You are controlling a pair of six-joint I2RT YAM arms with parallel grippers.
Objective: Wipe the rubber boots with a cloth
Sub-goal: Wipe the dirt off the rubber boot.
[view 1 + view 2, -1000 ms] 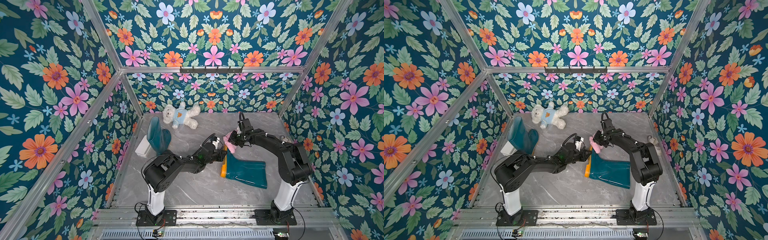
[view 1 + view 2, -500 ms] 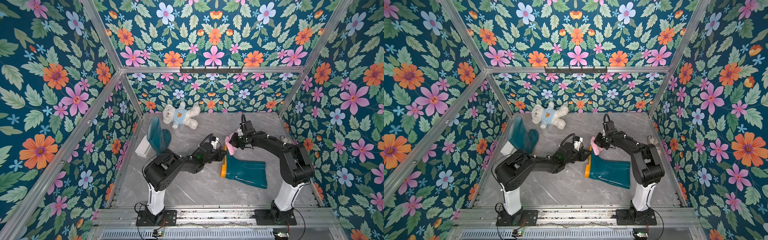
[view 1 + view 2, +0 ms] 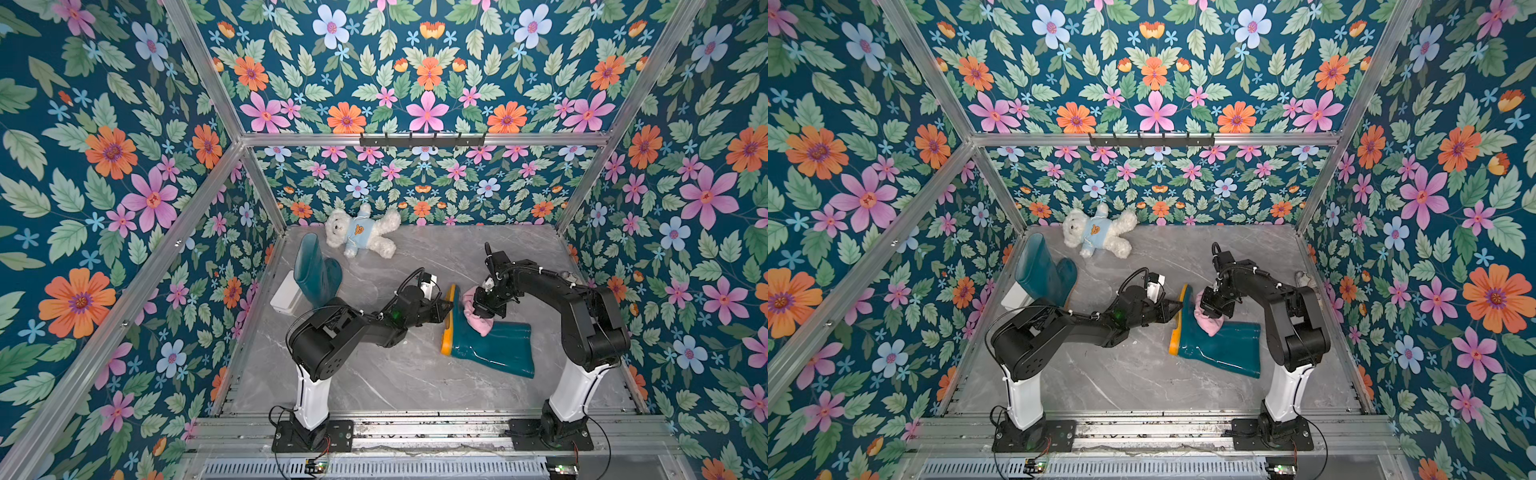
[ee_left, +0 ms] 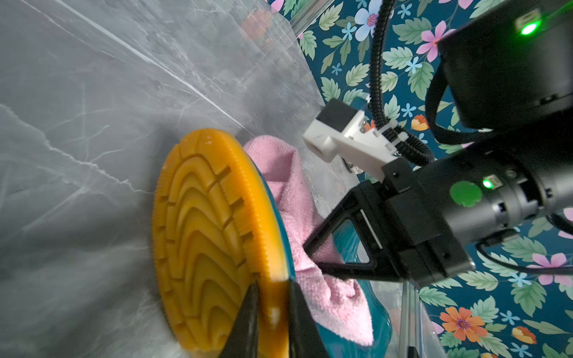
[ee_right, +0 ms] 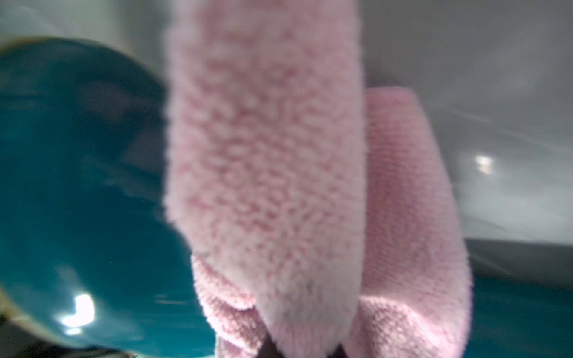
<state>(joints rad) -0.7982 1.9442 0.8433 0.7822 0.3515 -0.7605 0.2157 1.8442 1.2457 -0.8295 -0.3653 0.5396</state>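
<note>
Rubber boots [image 3: 494, 351] stood well apart on the table [image 3: 374, 374], and both tools met at the one on its side. The left tool [image 4: 273, 283] was clamped on the rim of the lying boot [image 3: 1221, 349]. In the left wrist view its two dark fingers [image 4: 245, 322] straddled the edge of the orange-yellow sole [image 4: 201, 241], one on the tread face and one on the teal side. In both top views this tool [image 3: 451, 309] reached in low from the left and touched the sole [image 3: 448, 324] partway along its length.

The right tool [image 4: 311, 255] was closed on a pink cloth [image 4: 288, 186], with a fold pinched between its fingertips. The right wrist view showed this close up and blurred, the cloth [image 5: 263, 155] hanging in front of the teal rubber. In a top view the cloth [image 3: 1208, 322] was bunched on the foot of the lying boot, just behind the sole, touching the glossy upper.

That boot lay near the middle of the table toward the right arm. Its sole faced the left arm and its shaft pointed toward the right arm's base.

The standing boot [image 3: 316, 274] was upright by the left wall, against a white box [image 3: 286, 295]. Near it, by the back wall, lay a white teddy bear [image 3: 359, 232] in a light blue shirt.
</note>
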